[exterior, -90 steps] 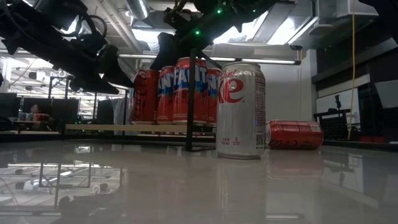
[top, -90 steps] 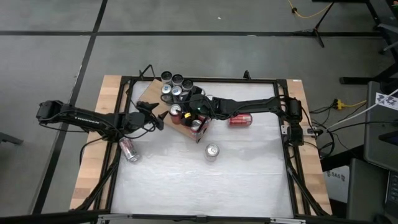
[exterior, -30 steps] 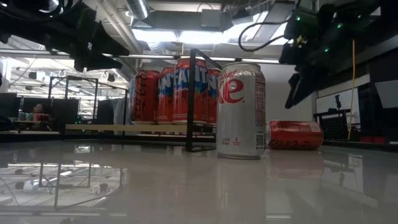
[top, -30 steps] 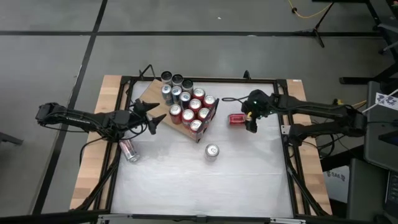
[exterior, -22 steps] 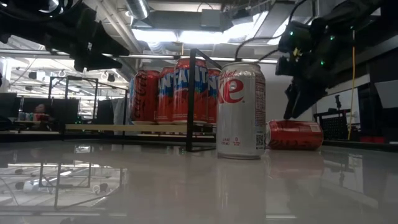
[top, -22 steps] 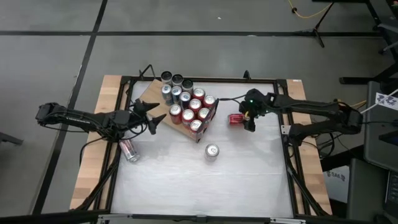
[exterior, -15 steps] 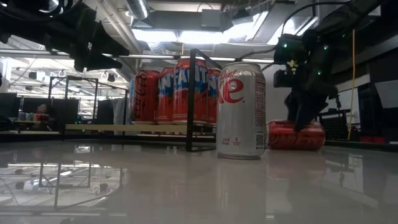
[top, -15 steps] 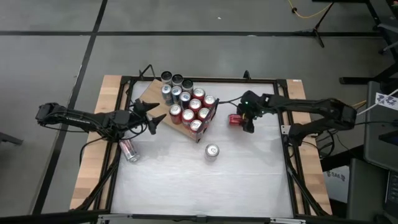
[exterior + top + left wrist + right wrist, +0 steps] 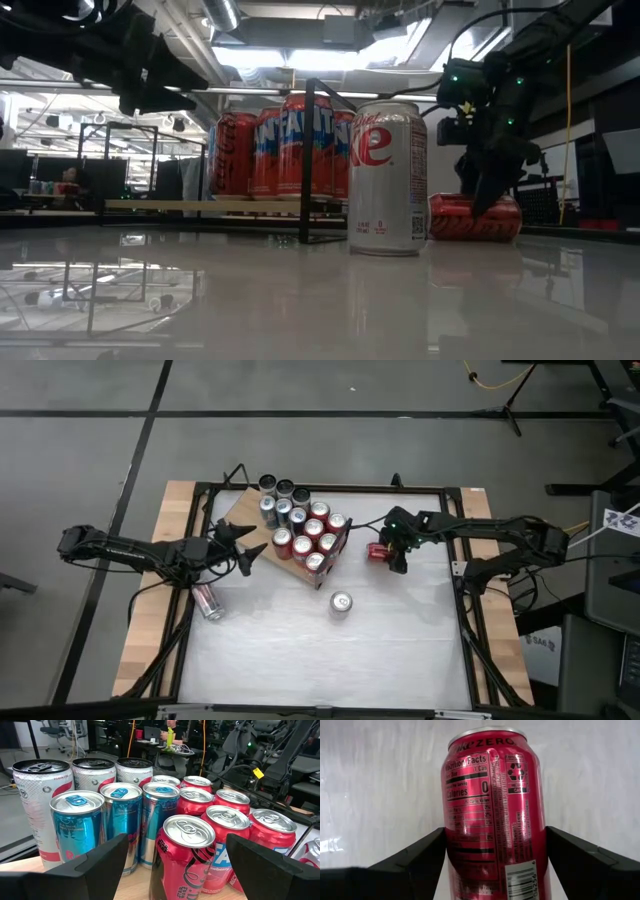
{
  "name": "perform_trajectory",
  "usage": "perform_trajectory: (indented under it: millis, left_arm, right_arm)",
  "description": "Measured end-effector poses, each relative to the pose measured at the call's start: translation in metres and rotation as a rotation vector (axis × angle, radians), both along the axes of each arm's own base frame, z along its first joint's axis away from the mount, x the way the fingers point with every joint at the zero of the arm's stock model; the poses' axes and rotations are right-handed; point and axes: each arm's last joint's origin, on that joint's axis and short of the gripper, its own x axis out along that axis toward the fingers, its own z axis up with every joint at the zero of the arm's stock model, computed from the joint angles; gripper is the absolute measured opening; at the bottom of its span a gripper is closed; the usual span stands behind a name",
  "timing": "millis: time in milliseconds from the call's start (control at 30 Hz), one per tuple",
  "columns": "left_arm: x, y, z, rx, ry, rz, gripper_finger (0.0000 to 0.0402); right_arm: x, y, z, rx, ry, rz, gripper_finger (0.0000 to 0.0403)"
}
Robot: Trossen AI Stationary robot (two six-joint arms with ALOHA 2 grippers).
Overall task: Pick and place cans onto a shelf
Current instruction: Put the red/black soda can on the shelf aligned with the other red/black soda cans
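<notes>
The right gripper (image 9: 392, 557) is down over a red can (image 9: 492, 815) lying on the table (image 9: 400, 650), fingers open on both sides. The left gripper (image 9: 246, 550), open, waits beside the shelf (image 9: 238, 510).

Sixteen cans (image 9: 342, 603), one shelf (image 9: 240, 512)

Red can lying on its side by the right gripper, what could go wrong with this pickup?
1. The red can lies on its side between the open fingers of the right gripper, so it may roll or squirt out as they close.
2. Grabbed sideways, it would need turning upright before it goes on the shelf.
3. The packed cans leave little room; one could get knocked over.
</notes>
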Motion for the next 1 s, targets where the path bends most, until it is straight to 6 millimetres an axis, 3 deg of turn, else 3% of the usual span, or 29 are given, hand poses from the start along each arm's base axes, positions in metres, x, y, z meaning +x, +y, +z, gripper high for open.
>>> perform_trajectory:
  millis: [1000]
  left_arm:
    - [0.0,0.0,0.0,0.0,0.0,0.0,0.033]
  right_arm:
    - [-0.0005,0.0016,0.0001,0.033,0.007,0.03,0.0329]
